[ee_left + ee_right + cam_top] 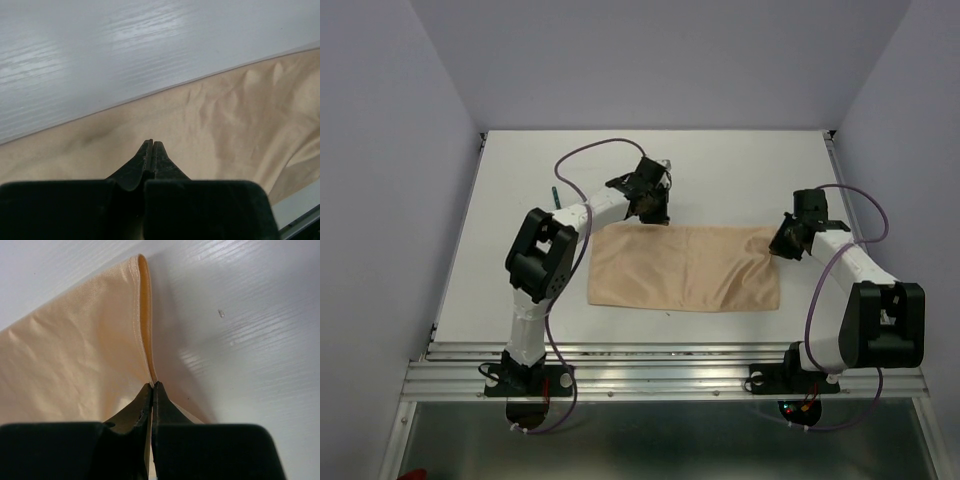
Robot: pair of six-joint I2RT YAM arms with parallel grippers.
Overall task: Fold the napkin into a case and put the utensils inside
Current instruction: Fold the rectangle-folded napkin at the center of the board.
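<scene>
From above, the napkin [685, 268] lies as a flat oblong on the counter [720, 170]. My left pincer [655, 212] sits at the napkin's far edge left of its middle, and my right pincer [782, 243] at its far right corner. A thin dark green handle [553, 194] shows well left of the napkin.

At my left wrist, the left pincer [151, 146] is pressed shut over the wrinkled napkin [225, 130], near its edge. I cannot tell whether cloth is caught.

At my right wrist, the right pincer [152, 386] is clamped on the napkin's [75, 355] hem, with the cloth lifted off the counter [250, 340].
</scene>
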